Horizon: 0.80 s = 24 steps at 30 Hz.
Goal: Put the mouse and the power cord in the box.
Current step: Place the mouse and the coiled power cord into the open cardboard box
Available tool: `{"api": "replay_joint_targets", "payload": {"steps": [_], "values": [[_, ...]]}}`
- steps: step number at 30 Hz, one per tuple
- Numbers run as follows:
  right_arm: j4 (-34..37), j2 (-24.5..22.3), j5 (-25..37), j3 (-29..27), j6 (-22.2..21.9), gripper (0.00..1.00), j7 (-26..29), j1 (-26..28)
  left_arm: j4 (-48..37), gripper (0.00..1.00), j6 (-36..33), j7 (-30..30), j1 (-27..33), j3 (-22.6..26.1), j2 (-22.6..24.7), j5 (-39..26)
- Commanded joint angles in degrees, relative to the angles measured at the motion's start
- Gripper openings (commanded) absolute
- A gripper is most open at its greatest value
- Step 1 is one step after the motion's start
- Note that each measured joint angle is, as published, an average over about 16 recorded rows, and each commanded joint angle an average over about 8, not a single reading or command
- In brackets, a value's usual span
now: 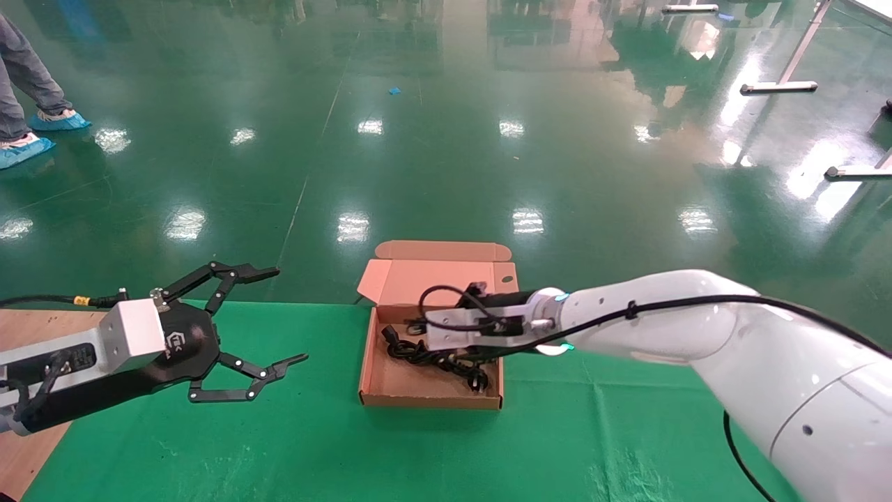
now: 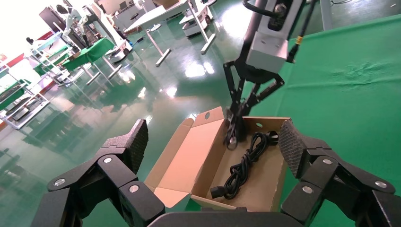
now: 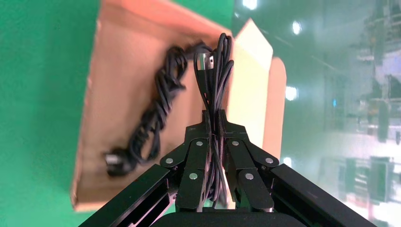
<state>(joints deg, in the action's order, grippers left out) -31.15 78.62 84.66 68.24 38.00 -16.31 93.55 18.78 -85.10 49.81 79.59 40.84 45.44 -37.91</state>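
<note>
The step in hand looks like lowering the mouse's thin cable bundle into the box (image 1: 390, 390), so the right pincer (image 3: 215, 124) should sink below the walls, clear of the hinged lid, and part only once the loops rest beside the power cord (image 1: 432, 359), which already lies on the box floor. That pincer is closed tight on the mouse cable (image 3: 215, 80); the mouse body itself I cannot make out. The left pincer (image 1: 275, 317) hangs wide open and empty above the green counter (image 1: 209, 446), well apart from the box.

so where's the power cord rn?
In the box, lying on its floor in the head view, just below the right gripper, which holds the mouse cable.
</note>
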Motion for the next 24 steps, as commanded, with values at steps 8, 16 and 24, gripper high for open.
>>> {"api": "replay_joint_targets", "payload": {"steps": [8, 16, 24], "values": [[-1.95, -0.06, -3.95, 4.22, -1.99, 0.38, 1.55, -1.39, -2.43, 1.0, -1.35, 0.85, 0.97, 0.22, 0.67, -0.38], [-2.13, -0.13, -6.44, 5.95, -0.78, 1.0, 3.28, -1.76, -3.59, 1.0, -1.99, 1.16, 1.31, 0.26, 0.92, -0.44], [-2.02, -0.14, -5.98, 5.56, -0.89, 1.0, 2.98, -1.77, -3.32, 1.0, -1.89, 1.11, 1.27, 0.27, 0.89, -0.46]]}}
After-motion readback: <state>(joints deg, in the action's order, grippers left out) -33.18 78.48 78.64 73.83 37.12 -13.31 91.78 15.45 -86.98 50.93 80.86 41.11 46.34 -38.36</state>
